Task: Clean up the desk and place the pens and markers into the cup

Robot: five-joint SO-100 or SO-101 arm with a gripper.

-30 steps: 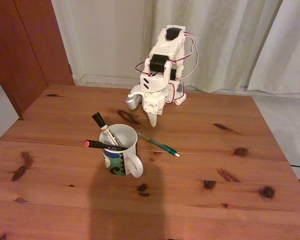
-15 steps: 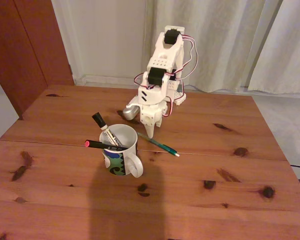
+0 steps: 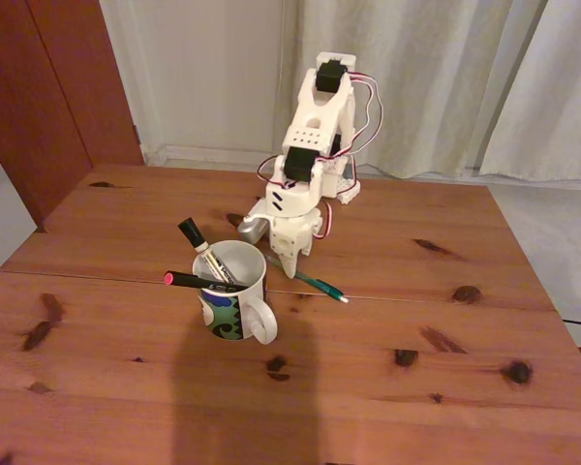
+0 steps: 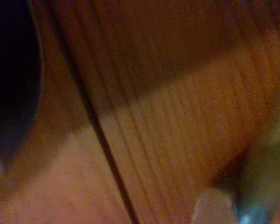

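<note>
A white mug (image 3: 236, 295) with a blue-and-green swirl band and its handle turned toward the camera stands on the near half of a knotty pine counter (image 3: 387, 407) in the fixed view, a broad shadow falling across the planks in front of it. Two of the writing tools are already inside the mug: a thick white marker (image 3: 201, 250) leans out to the upper left with its black cap up, and a thin black pen (image 3: 196, 280) lies across the rim, its red end poking out to the left. Just behind and to the right of the mug, a teal-green pen (image 3: 318, 284) with a white tip lies flat on the counter, right by the seam between two planks. The white arm's claw (image 3: 288, 267) points straight down at the far end of this pen, its tip at or just above the wood; whether the fingers are spread or closed, or touching the pen, cannot be told. The wrist view is blurred, showing wood grain, a dark seam (image 4: 102, 140) and an indistinct pale and greenish shape at lower right. Behind the arm hang pale curtains (image 3: 465, 77), with a dark wooden panel (image 3: 48, 87) at far left.
</note>
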